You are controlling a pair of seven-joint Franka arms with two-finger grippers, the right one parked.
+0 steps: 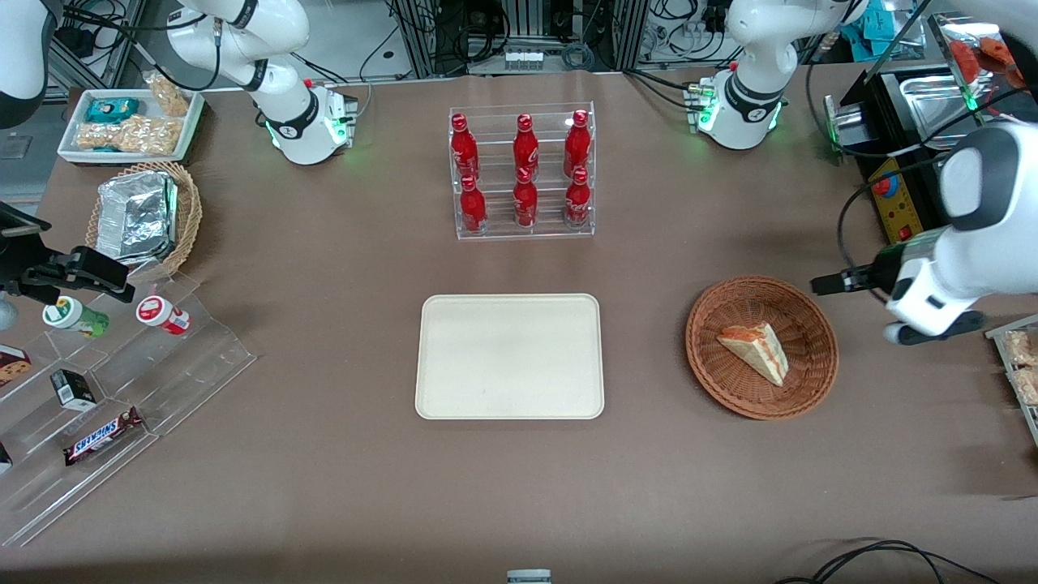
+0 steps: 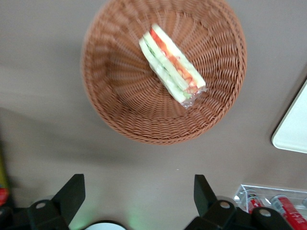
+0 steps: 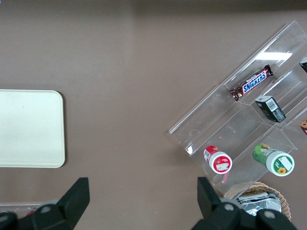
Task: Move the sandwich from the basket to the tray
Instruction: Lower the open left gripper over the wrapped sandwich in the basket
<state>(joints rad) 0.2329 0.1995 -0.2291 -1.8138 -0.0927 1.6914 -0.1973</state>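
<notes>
The sandwich (image 1: 756,349) is a pale bread wedge with orange-red and green filling, and it lies in the round reddish-brown wicker basket (image 1: 714,369). The cream tray (image 1: 509,355) lies flat beside the basket, toward the parked arm's end, with nothing on it. My left gripper (image 1: 827,282) hangs above the table just outside the basket's rim, toward the working arm's end. It is open and empty. The left wrist view shows the sandwich (image 2: 171,67) in the basket (image 2: 120,110), a corner of the tray (image 2: 292,129), and my gripper (image 2: 136,191) with its fingers spread wide over bare table.
A clear rack of red bottles (image 1: 523,170) stands farther from the camera than the tray. A tan basket of foil packs (image 1: 144,215), a white snack tray (image 1: 130,123) and an acrylic stepped display (image 1: 105,389) sit at the parked arm's end. Black equipment (image 1: 892,122) stands near my arm.
</notes>
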